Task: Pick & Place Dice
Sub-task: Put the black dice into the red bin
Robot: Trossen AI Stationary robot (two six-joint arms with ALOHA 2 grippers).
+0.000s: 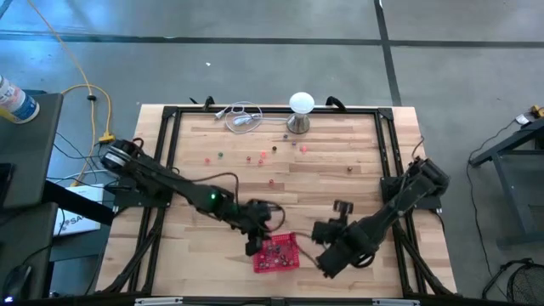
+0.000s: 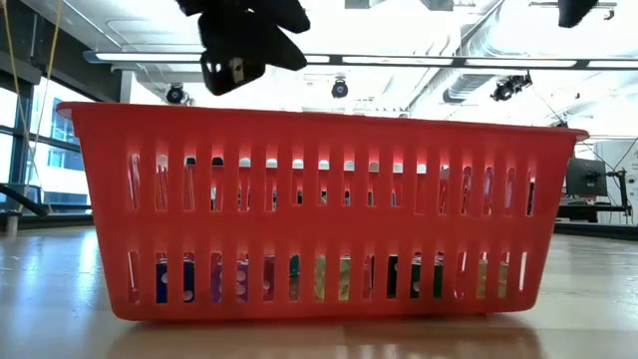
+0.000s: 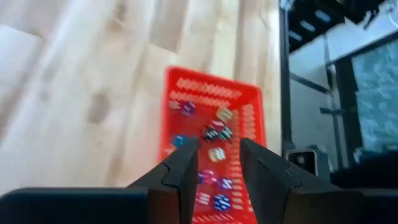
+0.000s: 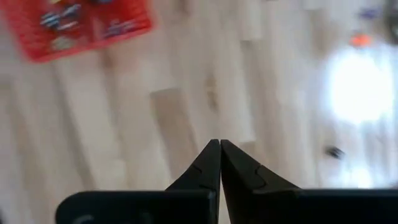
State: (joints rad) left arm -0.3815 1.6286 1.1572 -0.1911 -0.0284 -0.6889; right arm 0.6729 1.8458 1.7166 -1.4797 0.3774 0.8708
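Observation:
A red mesh basket [image 1: 279, 253] stands near the table's front edge and holds several dice [image 3: 216, 132] in mixed colours. More dice [image 1: 262, 156] lie loose on the far half of the table. My left gripper [image 3: 219, 163] hangs open above the basket's left far corner [image 1: 254, 242], with nothing between its fingers. My right gripper [image 4: 220, 145] is shut and empty. It points down at bare wood just right of the basket [image 1: 327, 263].
A metal stand with a white ball top [image 1: 301, 109] and a coiled white cable [image 1: 242, 116] sit at the table's far edge. A black frame [image 1: 170, 127] runs around the tabletop. The low view shows the basket's slotted wall [image 2: 329, 209] and dice behind the slots.

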